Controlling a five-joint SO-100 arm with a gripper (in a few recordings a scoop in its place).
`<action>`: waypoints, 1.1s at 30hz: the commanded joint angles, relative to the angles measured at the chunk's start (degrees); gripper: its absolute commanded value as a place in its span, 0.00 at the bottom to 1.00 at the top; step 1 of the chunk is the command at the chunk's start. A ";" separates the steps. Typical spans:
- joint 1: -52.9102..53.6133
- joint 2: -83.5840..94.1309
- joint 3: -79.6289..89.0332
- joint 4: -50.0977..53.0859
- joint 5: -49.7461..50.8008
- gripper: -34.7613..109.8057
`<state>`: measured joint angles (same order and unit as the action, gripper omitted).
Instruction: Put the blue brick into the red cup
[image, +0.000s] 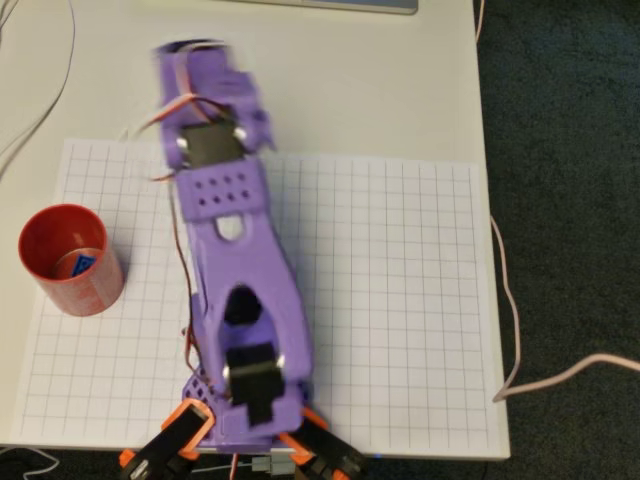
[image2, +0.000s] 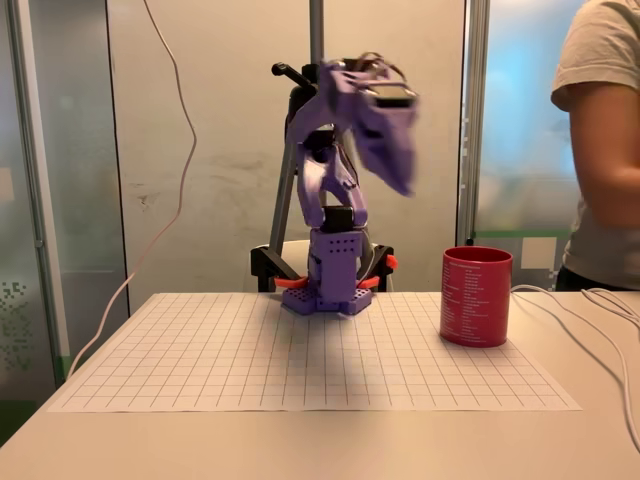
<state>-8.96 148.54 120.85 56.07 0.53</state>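
The blue brick (image: 80, 264) lay inside the red cup (image: 70, 260), seen through the cup's mouth in the overhead view; in the fixed view the cup's wall (image2: 476, 297) hid it. The cup stood upright on the gridded sheet (image: 400, 300) covering the worktop (image: 380, 90). The purple arm (image: 240, 260) was raised and folded, and motion blur smeared its gripper (image2: 395, 150), so whether it was released or clenched could not be told. A person (image2: 605, 140) stood cut off at the right edge.

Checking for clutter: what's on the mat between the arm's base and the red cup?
Nothing: overhead, only bare grid mat separates the base from the red cup.
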 joint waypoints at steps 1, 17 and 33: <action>10.99 11.95 2.20 -0.53 0.62 0.24; 6.50 40.61 36.04 -0.88 -1.49 0.24; 1.85 40.69 55.81 -0.26 -0.97 0.24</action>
<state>-5.98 189.14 176.84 55.63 -0.18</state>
